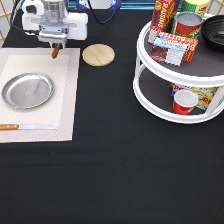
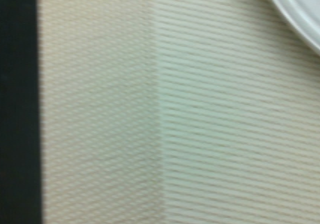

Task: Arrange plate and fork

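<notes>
The round silver plate (image 1: pixel 27 91) lies on the left half of a beige placemat (image 1: pixel 60 100). My gripper (image 1: pixel 56 46) hangs over the placemat's top edge, up and to the right of the plate. It is shut on the fork (image 1: pixel 56 52), whose brown wooden handle sticks down out of the hand; the tines are hidden. The fork is held above the mat. In the wrist view I see the placemat (image 2: pixel 179 125) close up, and a bit of the plate's rim (image 2: pixel 311 27) in a corner.
A wooden-handled knife (image 1: pixel 27 127) lies along the placemat's bottom edge. A tan wooden disc (image 1: pixel 98 54) sits on the black table to the right of the mat. A white two-tier turntable (image 1: pixel 150 95) with cans, boxes and a red cup stands at the exterior view's right.
</notes>
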Tool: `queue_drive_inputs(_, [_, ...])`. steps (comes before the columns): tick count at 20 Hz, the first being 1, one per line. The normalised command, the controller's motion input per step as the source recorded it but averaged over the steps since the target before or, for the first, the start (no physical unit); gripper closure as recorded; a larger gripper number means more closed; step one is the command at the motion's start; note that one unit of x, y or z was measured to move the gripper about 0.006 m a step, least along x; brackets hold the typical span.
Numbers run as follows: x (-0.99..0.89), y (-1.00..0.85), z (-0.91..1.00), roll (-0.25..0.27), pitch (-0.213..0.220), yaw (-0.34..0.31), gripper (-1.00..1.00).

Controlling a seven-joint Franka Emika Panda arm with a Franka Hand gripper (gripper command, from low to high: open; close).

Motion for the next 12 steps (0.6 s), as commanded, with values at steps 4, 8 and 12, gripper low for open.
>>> queue_drive_inputs(4, [-0.2, -0.09, 0.0, 0.109, 0.021, -0.32, 1.0])
queue_drive_inputs(8, [-0.1, -0.02, 0.01, 0.057, 0.008, -0.354, 1.0])
queue_drive_inputs(12, [-0.03, 0.0, 0.0, 0.063, 0.001, -0.356, 1.0])
